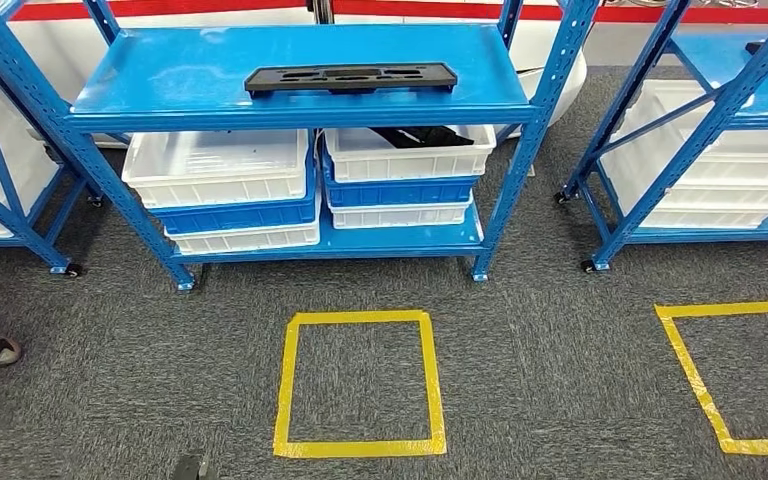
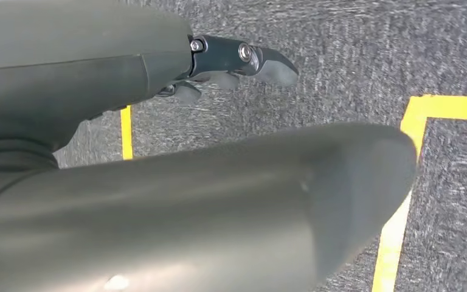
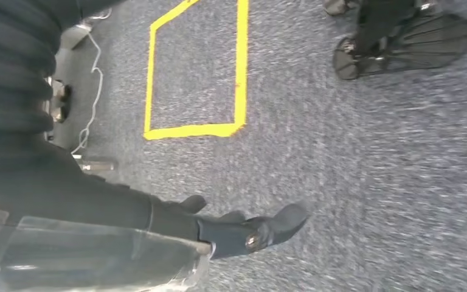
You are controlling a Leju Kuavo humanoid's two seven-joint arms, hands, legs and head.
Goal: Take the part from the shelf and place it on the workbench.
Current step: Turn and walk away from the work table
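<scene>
Part (image 1: 350, 78) flat on shelf (image 1: 160, 95) top; fingers (image 2: 267, 61) hanging over carpet, well apart.

One black part (image 1: 350, 78), three blue shelves (image 1: 300, 75), two yellow floor squares (image 1: 358, 384), two hands (image 2: 243, 64)

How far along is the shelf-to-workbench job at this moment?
The black part lies flat on the blue shelf's top deck, so it is not on a workbench. Nothing is in hand: the left hand and right hand hang over grey carpet, holding nothing. Left: grasping the part and carrying it to the workbench. The head view faces the shelf across a yellow taped square.
</scene>
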